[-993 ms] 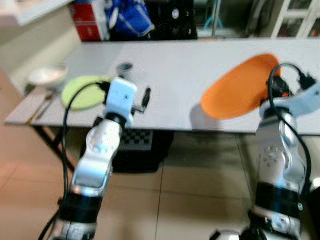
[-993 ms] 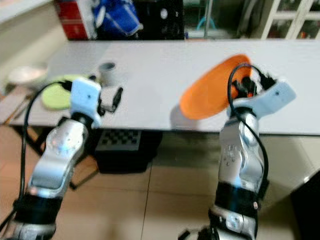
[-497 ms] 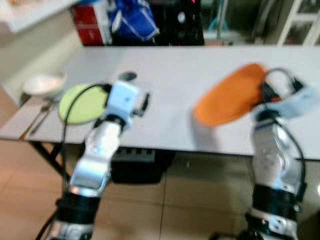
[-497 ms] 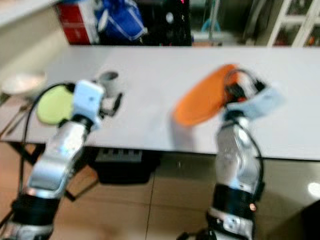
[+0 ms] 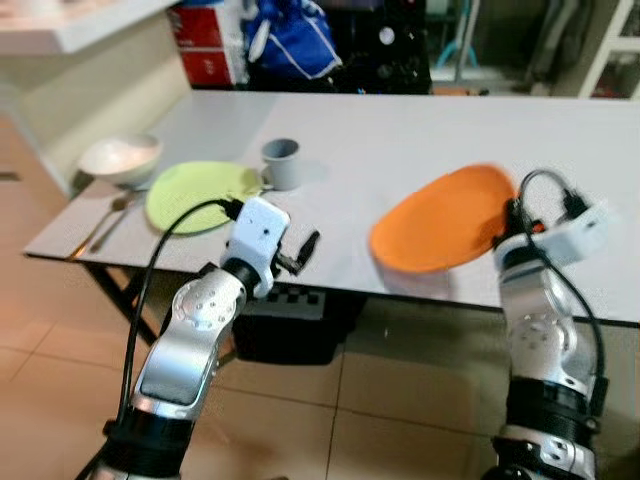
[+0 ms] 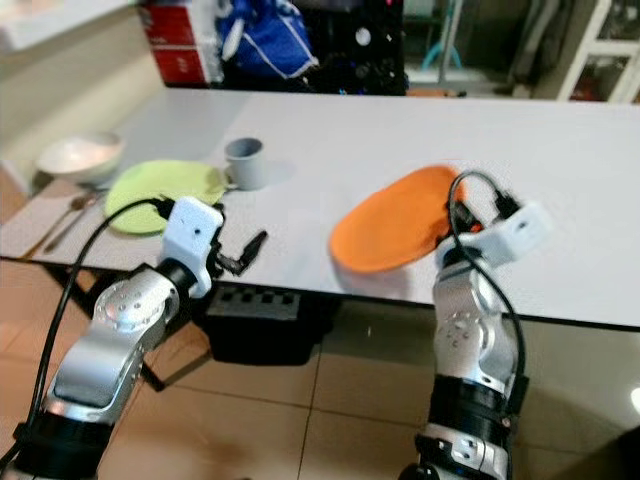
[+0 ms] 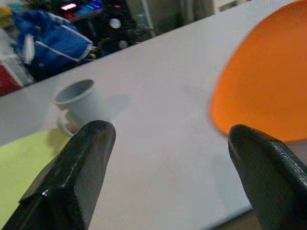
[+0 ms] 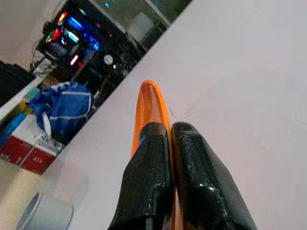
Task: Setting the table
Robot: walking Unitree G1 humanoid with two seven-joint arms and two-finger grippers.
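We have the right hand (image 8: 168, 139) clenched on the flat orange plastic plate (image 5: 445, 230), tilted above the white counter (image 5: 400, 140) at 3 o'clock; we should level it before lowering, left hand (image 7: 168, 158) released.

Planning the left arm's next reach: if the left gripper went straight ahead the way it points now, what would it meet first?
Probably bare table. The left gripper, jaws open, points over the near edge between the grey cup and the orange plate; neither sits squarely in line, though depth is unclear.
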